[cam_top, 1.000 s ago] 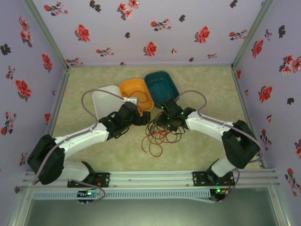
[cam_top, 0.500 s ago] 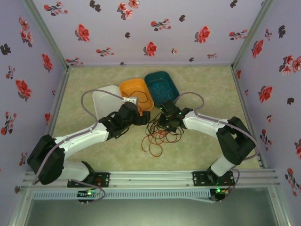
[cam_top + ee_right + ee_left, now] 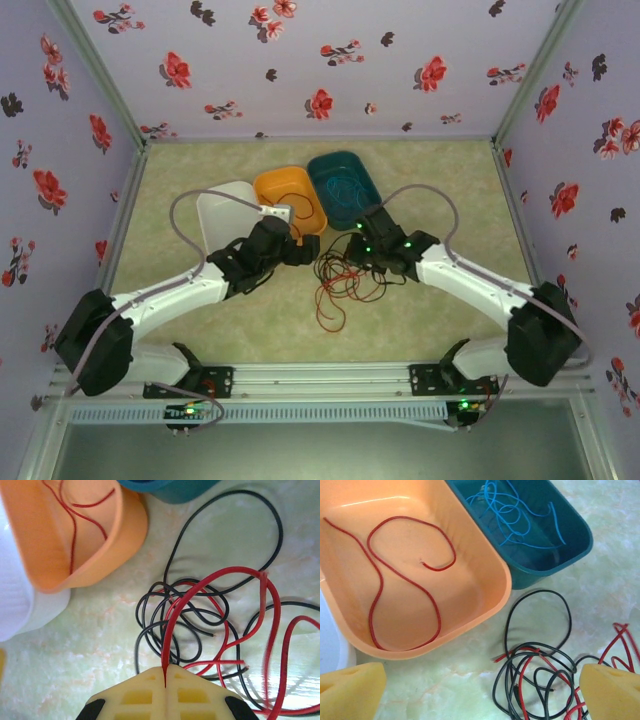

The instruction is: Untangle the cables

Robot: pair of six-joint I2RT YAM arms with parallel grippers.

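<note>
Green mat (image 3: 450, 170): R tool (image 3: 165, 672) pinches red cable (image 3: 225, 570); L tool (image 3: 480, 695) wide, above tangle (image 3: 345, 282).

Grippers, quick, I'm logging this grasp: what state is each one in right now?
Left gripper: open, holding nothing.
Right gripper: closed on the red cable.

Red cable (image 3: 230, 570) in closed gripper (image 3: 165, 670)
</note>
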